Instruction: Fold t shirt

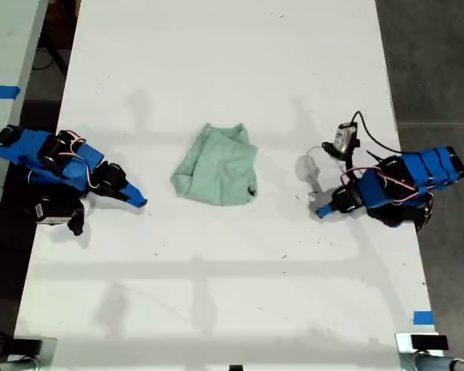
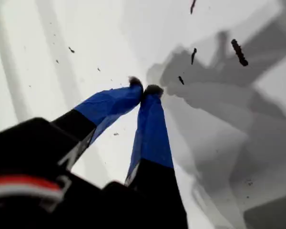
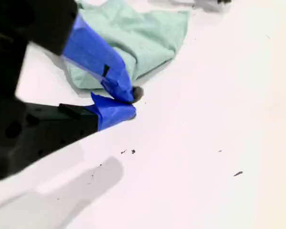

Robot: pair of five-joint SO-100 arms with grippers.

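Two blue SO-100 arms lie low on a white tabletop (image 1: 232,62), one at each side of the exterior view, both pointing inward at the t shirt (image 1: 216,166) between them. The shirt is a pale mint-green bundle, folded into a rough, wrinkled rectangle near the middle of the tabletop, and neither arm touches it. The second claw (image 1: 139,201) belongs to the arm at the exterior view's left. Its wrist view shows the shirt (image 3: 143,38) lying just past the tips. That second claw (image 3: 133,102) has its blue-taped fingers (image 3: 100,62) drawn almost together, with only a sliver of white surface between the ends and nothing gripped. It sits near the shirt's left edge in the exterior view but apart from it. The first claw (image 1: 322,207) is on the arm at the exterior view's right, farther from the cloth. In its wrist view the first claw (image 2: 144,88) has its two dark tips meeting over bare tabletop, empty, with grey shadows and a few dark specks (image 2: 238,52) beyond. A strip of blue tape (image 1: 422,318) marks the tabletop's near right edge in the exterior view.
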